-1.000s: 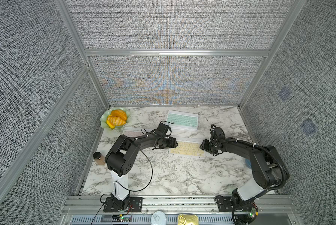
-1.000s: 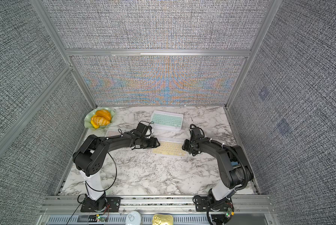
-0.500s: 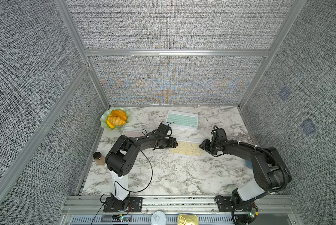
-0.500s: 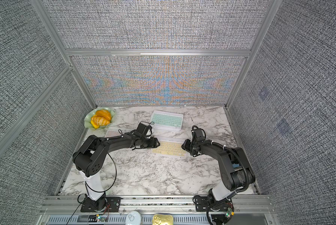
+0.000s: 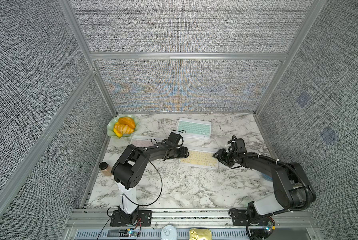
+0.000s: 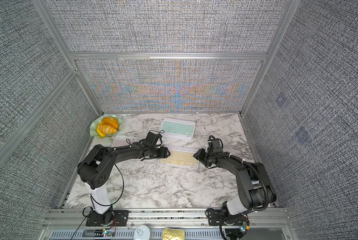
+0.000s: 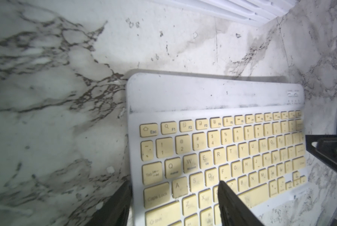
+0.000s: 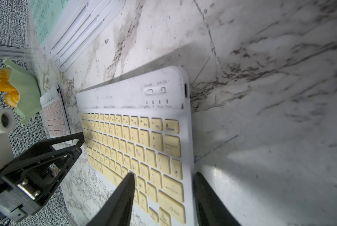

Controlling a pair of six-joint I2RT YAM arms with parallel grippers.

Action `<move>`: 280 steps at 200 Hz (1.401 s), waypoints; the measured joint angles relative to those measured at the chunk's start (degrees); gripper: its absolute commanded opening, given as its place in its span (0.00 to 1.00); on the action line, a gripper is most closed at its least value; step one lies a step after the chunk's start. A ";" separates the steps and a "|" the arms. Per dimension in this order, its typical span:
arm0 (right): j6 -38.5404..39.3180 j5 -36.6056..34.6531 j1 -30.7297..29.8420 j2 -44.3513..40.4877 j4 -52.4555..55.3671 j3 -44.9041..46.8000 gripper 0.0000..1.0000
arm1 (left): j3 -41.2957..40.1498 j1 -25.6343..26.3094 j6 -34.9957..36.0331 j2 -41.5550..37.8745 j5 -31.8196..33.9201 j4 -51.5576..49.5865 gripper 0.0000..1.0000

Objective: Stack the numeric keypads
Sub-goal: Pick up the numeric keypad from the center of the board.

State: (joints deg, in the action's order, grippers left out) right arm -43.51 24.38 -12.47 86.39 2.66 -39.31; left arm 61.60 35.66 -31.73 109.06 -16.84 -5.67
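Left gripper [image 7: 174, 184], fingers parted, clamping unclear: straddles 9 o'clock end of thin white-framed rectangular keypad [image 5: 199, 160] with pale yellow keys. Right gripper [image 8: 164, 174]: same at 3 o'clock. Appears mid white marble table [image 5: 174, 187], frame smudged grey.

Desk [image 5: 174, 187]: smooth marble-look top with a faint sheen and dark scuffs. Yellow keypad [image 7: 203, 95]: matt white plastic frame, grimy and smudged, with matt pale yellow plastic keys. Left hand [image 7: 173, 195] and right hand [image 8: 163, 180]: matt black plastic fingers. Walls [image 5: 184, 27]: rough grey woven cloth. Bars [image 5: 186, 56]: brushed silver metal. Dish [image 8: 25, 92]: smooth, pale green, slightly glossy.
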 measured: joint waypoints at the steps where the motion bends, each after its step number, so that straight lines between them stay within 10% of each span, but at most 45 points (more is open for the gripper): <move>1: -0.04 0.04 0.02 -0.07 -0.04 0.07 0.51 | 0.00 0.00 0.00 0.00 0.00 0.00 0.70; 280: -4.63 5.42 0.37 -9.70 -5.01 5.05 0.51 | -5.55 0.59 2.80 -0.81 2.84 9.46 0.70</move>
State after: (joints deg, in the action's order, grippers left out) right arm -48.14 29.80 -12.10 76.69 -2.35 -34.26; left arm 56.05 36.25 -28.93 108.25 -14.00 3.79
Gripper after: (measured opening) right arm 0.514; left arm 0.703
